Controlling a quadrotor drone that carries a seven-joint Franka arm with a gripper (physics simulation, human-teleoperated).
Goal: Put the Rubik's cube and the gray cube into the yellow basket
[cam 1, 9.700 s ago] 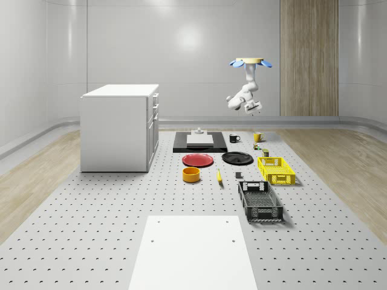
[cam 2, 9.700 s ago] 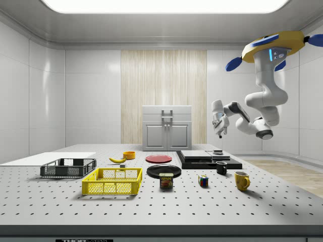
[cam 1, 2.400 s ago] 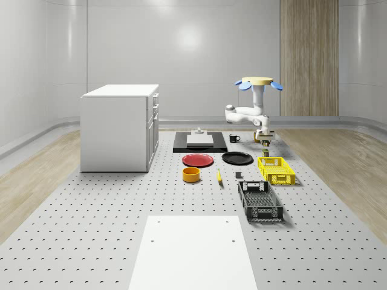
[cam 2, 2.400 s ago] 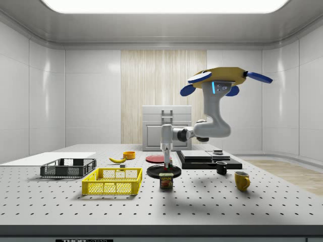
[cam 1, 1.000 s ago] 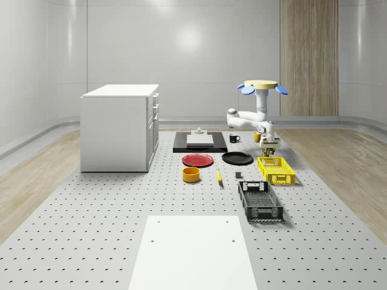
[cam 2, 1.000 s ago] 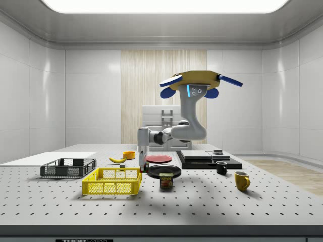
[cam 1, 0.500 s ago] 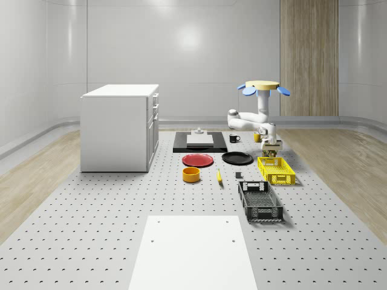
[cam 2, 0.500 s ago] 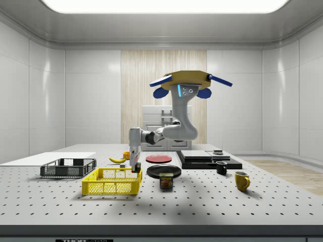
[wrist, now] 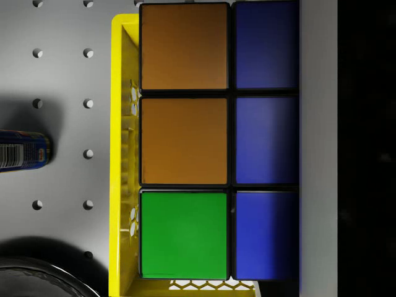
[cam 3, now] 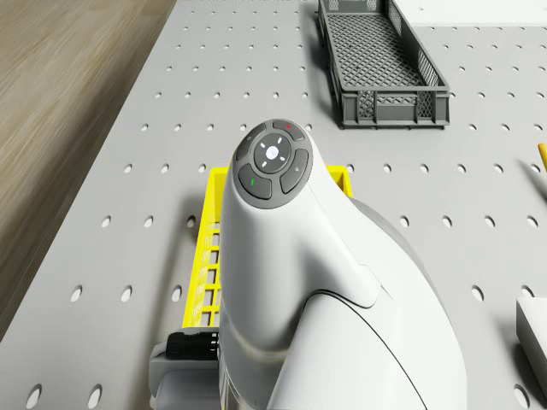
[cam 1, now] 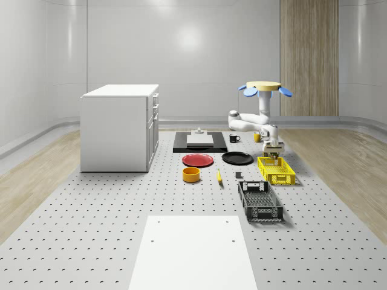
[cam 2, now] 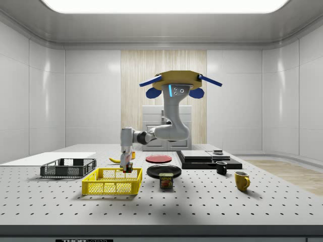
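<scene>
Yellow basket (cam 2: pixel 112 181) sits under the gripper (cam 2: pixel 128 169), which clamps the Rubik's cube (wrist: pixel 216 139); released near the rim, it could bounce out.

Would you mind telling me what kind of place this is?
Probably a simulated robotics lab: a perforated table, a white cabinet, and a hovering drone over household items like the yellow basket.

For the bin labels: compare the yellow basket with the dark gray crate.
The yellow basket is bright yellow; the dark gray crate is near black. In the whole-scene view the crate looks longer and sits nearer the camera. The pincer holds the Rubik's cube over the basket, the drone hovering overhead; nothing hangs over the crate. Both are open-topped lattice bins on the table.
</scene>
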